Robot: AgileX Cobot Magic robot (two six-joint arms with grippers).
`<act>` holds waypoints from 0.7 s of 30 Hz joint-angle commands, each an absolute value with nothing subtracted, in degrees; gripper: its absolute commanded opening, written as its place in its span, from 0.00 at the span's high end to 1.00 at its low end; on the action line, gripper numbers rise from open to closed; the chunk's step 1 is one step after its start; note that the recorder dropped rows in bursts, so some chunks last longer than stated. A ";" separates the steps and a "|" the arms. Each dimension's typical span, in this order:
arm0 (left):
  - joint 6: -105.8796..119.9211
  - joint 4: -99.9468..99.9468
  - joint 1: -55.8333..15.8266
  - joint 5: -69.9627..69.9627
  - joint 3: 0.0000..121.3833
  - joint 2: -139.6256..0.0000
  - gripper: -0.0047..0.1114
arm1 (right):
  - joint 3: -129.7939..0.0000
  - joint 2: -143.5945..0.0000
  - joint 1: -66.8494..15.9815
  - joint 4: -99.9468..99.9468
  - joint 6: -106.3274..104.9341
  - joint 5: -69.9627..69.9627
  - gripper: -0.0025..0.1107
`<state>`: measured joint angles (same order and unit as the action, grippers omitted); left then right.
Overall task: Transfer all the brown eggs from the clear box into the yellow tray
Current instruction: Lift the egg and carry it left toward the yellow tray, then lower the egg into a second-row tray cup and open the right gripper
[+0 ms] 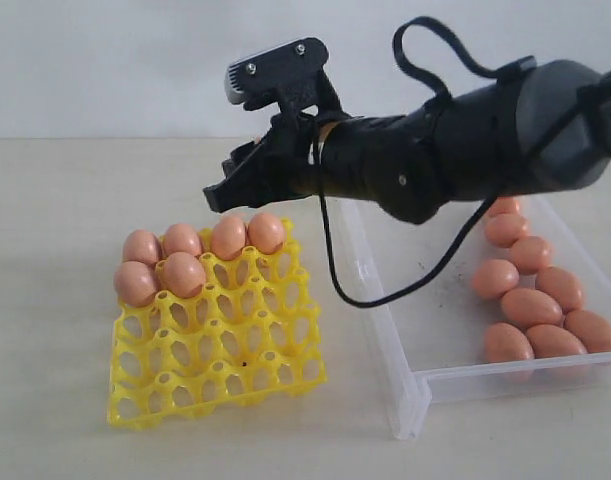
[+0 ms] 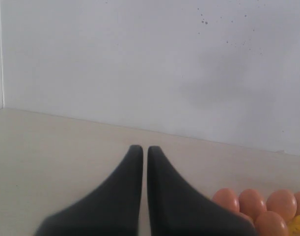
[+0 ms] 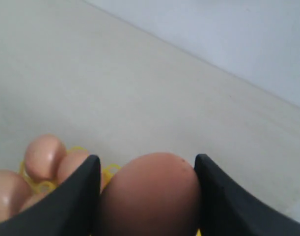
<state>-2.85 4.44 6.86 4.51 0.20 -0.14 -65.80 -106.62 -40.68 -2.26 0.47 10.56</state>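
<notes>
Above the yellow tray [image 1: 235,352]: right claw [image 3: 147,159] pinching one brown egg [image 3: 150,196].
Centre over an empty cup [image 1: 228,272], lower squarely, release gently.

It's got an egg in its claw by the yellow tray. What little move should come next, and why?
Probably ease it down into the empty cup beside the two second-row eggs. The right end effector grips a brown egg and hangs near the back of the yellow tray, whose back row already holds four eggs.
</notes>
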 commanded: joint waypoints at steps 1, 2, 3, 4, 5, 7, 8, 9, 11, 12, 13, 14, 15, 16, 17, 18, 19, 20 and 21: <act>-3.36 4.95 6.77 4.55 0.00 0.00 0.93 | -59.22 -108.13 -42.21 -2.63 0.54 29.52 0.98; -3.36 4.95 6.77 4.40 0.00 0.00 0.93 | -58.18 -108.73 -42.21 -2.98 0.90 32.35 0.98; -3.36 4.95 6.77 4.40 0.00 0.00 0.93 | -57.16 -109.58 -42.21 -3.79 1.93 35.16 0.98; -3.36 4.95 6.77 4.40 0.00 0.00 0.93 | -56.60 -110.60 -42.21 -4.88 2.47 37.07 0.98; -3.36 4.95 6.77 4.40 0.00 0.00 0.93 | -56.49 -111.50 -42.21 -5.95 2.44 37.88 0.98; -3.36 4.95 6.77 4.40 0.00 0.00 0.93 | -56.68 -113.72 -42.21 -10.16 3.00 38.29 0.98; -3.36 4.95 6.77 4.40 0.00 0.00 0.93 | -56.74 -114.82 -42.21 -12.72 3.70 38.69 0.98; -3.36 4.95 6.77 4.40 0.00 0.00 0.93 | -56.74 -115.91 -42.21 -15.12 4.01 40.03 0.98; -3.36 4.95 6.77 4.40 0.00 0.00 0.93 | -56.74 -117.66 -42.21 -17.08 4.01 42.53 0.98; -3.36 4.95 6.77 4.40 0.00 0.00 0.93 | -56.74 -118.51 -42.21 -17.08 4.01 43.64 0.98; -3.36 4.95 6.77 4.40 0.00 0.00 0.93 | -56.74 -119.20 -42.21 -16.55 4.01 44.58 0.98; -3.36 4.95 6.77 4.40 0.00 0.00 0.93 | -56.74 -119.61 -42.21 -15.99 4.01 45.53 0.98; -3.36 4.95 6.77 4.29 0.00 0.00 0.93 | -56.74 -120.20 -42.21 -15.50 4.01 45.78 0.98; -3.36 4.95 6.77 4.29 0.00 0.00 0.93 | -56.74 -120.63 -42.21 -15.26 4.01 45.76 0.98; -3.36 4.95 6.77 4.29 0.00 0.00 0.93 | -56.74 -120.66 -42.21 -15.29 4.01 45.52 0.98; -3.36 4.95 6.77 4.29 0.00 0.00 0.93 | -56.74 -120.66 -42.21 -15.29 3.90 45.10 0.98; -3.36 4.95 6.77 4.29 0.00 0.00 0.93 | -56.74 -120.66 -42.21 -15.29 3.90 45.10 0.98; -3.36 4.95 6.77 4.29 0.00 0.00 0.93 | -56.74 -120.66 -42.21 -15.29 3.90 45.10 0.98; -3.36 4.95 6.77 4.29 0.00 0.00 0.93 | -56.74 -120.66 -42.21 -15.29 3.90 45.36 0.98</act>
<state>-2.85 4.44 6.86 4.51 0.20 -0.14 -56.81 -120.77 -42.20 -15.54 3.62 44.03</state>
